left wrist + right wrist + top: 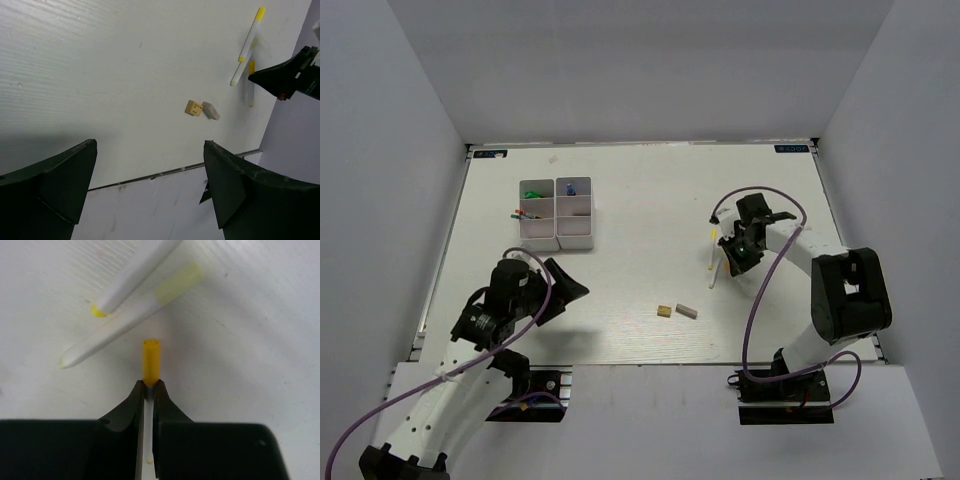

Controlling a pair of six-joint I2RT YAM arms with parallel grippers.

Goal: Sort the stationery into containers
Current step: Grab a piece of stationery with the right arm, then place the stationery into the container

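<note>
**On the right of the bench: one stick gripped, two sticks and two erasers to go**

Your right tool [148, 390] is clamped on a thin white stick [151, 360], whose yellow tip pokes out just past the closed jaws. That stick is right of centre on the bench [620, 190], well apart from the tray. You cannot tell whether it has left the surface.

Two more sticks [131, 322] lie just beyond it, close together and apparently touching. Nearer you, mid-bench, a tan eraser [194, 107] and a grey eraser [210, 110] sit just beside each other.

The tray [556, 212] stands far left. Several compartments hold things: something green, something blue and a red-ended piece, all too small to name. Your left tool [150, 190] hangs near the tray's near side, jaws wide apart and holding nothing.

By my reckoning you are about halfway. Part of the set is binned, and three sticks and both erasers are outside the tray.

Two small labels [793, 149] sit at the bench's far corners, but they are too small to read. No writing shows on the stationery.
</note>
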